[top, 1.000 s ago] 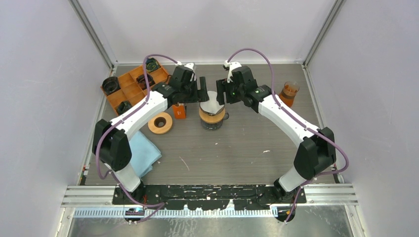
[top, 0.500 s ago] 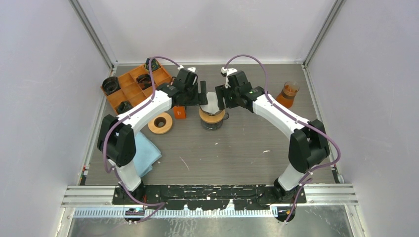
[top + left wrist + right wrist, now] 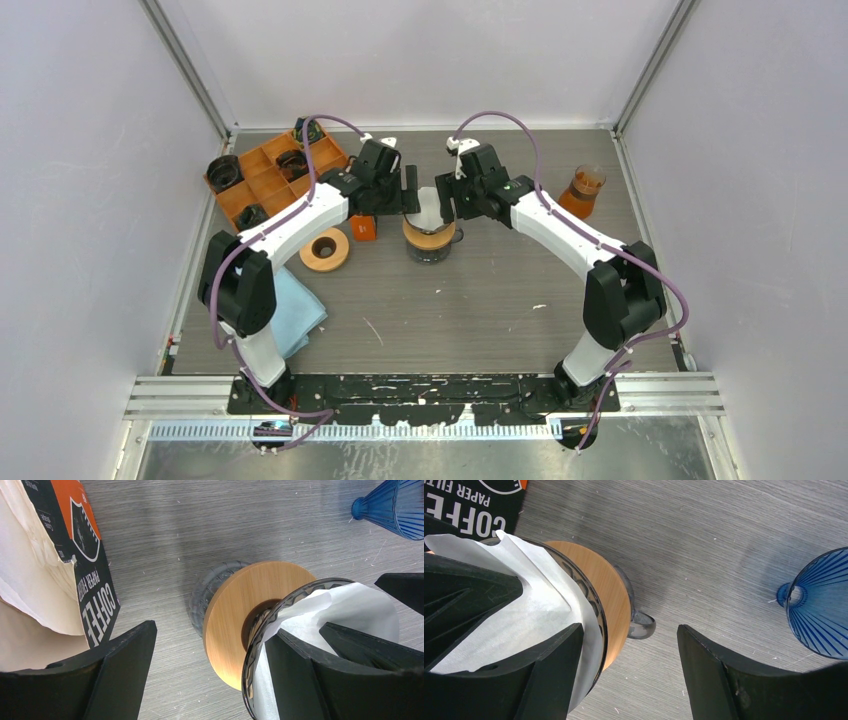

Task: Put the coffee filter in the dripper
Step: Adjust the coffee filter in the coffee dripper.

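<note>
**Overhead view**
- Table [image 3: 500, 300]: grey wood-grain top, flecked with pale scuffs.
- Dripper [image 3: 431, 238]: dark glass cone in a round wooden collar, standing mid-table toward the far side.
- Coffee filter [image 3: 428, 207]: white paper, seated in the dripper's mouth.
- Left gripper [image 3: 410, 193]: matte black, just left of the filter, jaws spread wide.
- Right gripper [image 3: 447, 195]: matte black, just right of the filter, jaws spread wide. It faces the left one across the dripper.
- Tray [image 3: 262, 182]: orange, split into compartments, in the far left corner.
- Wooden ring [image 3: 325, 249]: flat and pale, left of the dripper.
- Cloth [image 3: 300, 310]: light blue and soft, on the near left.
- Jug [image 3: 584, 190]: amber-tinted glass, on the far right.

**Left wrist view**
- Left gripper: two wedge-shaped fingers set far apart, holding nothing. One reaches inside the cone over the paper, the other hangs above bare table.
- Dripper: the rim is ribbed dark glass and the collar is smooth light wood.
- Filter pack [image 3: 85, 570]: box printed in black and orange, torn open with cream sheets showing, beside the dripper.
- Blue cone [image 3: 395, 505]: translucent and ribbed, well apart at the frame's corner.

**Right wrist view**
- Right gripper: fingers wide apart, gripping nothing. One sits at the dripper's rim over the paper, the other above bare table.
- Coffee filter: crepe-textured and creased, with one pointed edge standing above the rim.
- Handle [image 3: 644, 625]: clear glass loop below the collar.
</note>
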Motion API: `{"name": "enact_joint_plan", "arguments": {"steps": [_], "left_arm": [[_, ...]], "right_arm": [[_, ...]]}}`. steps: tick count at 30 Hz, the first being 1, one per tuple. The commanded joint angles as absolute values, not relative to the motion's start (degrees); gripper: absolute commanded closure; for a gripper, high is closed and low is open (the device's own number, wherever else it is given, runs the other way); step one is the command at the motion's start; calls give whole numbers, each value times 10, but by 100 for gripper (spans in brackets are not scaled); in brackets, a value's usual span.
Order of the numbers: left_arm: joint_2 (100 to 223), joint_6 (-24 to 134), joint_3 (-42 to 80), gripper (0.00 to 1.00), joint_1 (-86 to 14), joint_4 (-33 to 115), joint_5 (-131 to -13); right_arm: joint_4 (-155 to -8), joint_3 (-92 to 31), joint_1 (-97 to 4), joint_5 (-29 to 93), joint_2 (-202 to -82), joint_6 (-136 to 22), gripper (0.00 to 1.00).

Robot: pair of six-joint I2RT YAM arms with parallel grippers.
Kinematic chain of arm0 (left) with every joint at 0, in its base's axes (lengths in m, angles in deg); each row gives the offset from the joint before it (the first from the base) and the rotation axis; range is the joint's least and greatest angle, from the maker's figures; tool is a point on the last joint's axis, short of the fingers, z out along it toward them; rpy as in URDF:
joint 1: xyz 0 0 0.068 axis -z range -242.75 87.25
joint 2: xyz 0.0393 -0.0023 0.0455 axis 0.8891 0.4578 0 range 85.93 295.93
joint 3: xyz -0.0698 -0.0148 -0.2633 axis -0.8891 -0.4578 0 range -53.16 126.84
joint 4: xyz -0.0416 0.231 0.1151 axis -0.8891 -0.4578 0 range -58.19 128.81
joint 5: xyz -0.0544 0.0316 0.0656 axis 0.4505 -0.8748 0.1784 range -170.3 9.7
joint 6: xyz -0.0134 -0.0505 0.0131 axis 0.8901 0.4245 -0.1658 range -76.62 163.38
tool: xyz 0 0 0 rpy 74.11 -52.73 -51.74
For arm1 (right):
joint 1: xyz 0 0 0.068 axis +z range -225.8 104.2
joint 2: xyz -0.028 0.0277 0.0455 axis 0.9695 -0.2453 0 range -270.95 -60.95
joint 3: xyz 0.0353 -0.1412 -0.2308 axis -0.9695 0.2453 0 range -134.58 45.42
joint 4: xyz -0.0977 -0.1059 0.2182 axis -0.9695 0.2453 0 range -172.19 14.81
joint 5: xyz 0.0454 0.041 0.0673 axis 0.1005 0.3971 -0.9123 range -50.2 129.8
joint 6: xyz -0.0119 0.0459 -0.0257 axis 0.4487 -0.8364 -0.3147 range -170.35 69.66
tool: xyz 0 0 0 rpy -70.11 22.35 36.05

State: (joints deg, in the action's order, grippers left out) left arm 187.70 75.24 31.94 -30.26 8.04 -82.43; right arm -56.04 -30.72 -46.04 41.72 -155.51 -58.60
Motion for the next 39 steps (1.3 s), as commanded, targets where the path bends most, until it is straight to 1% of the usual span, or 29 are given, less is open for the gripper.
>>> {"name": "enact_joint_plan", "arguments": {"steps": [1, 10, 26, 39], "left_arm": [[1871, 742, 330, 19, -306, 84, -832], [1867, 743, 325, 19, -306, 84, -831], [1864, 741, 332, 19, -306, 87, -825], [1855, 745, 333, 18, -306, 94, -815]], "right_arm": [[-581, -302, -464, 436, -1558, -578, 25], [-582, -302, -464, 426, -1558, -581, 25], [-632, -268, -464, 391, -1472, -594, 23], [-664, -230, -464, 385, -1443, -603, 22]]}}
